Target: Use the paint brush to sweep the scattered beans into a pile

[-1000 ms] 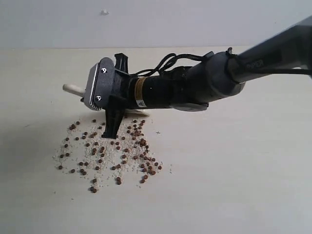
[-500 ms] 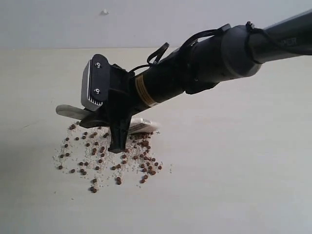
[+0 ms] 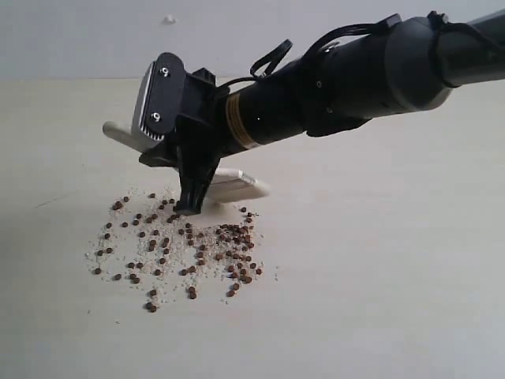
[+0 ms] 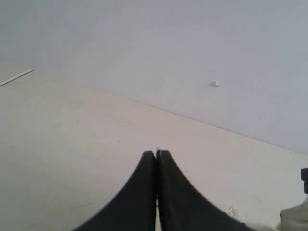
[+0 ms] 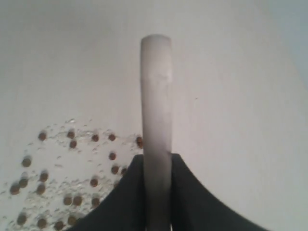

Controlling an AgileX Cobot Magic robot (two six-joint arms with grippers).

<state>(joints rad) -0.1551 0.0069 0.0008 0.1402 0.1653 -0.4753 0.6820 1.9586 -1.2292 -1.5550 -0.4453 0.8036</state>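
Dark reddish-brown beans [image 3: 177, 245] lie scattered on the pale table among off-white crumbs, densest at the patch's right side [image 3: 237, 234]. My right gripper [image 3: 192, 207] reaches in from the right and is shut on the paint brush [image 3: 235, 186], which lies tilted just above the patch's far edge. Its white handle end [image 3: 118, 133] sticks out to the left. In the right wrist view the handle [image 5: 156, 96] runs out between the gripper [image 5: 156, 161] fingers, with beans [image 5: 72, 185] beside it. My left gripper [image 4: 156, 153] is shut and holds nothing, over bare table.
The beige table [image 3: 379, 260] ends at a grey wall [image 3: 252, 35] with a small white mark [image 3: 169, 19]. My right arm [image 3: 363, 75] spans the upper right of the exterior view. A grey object [image 4: 294, 216] shows at the edge of the left wrist view.
My right gripper dipped the brush into the far edge of the beans, then lifted and drew back a little. A few beans on the right side have shifted. The left gripper stays shut.
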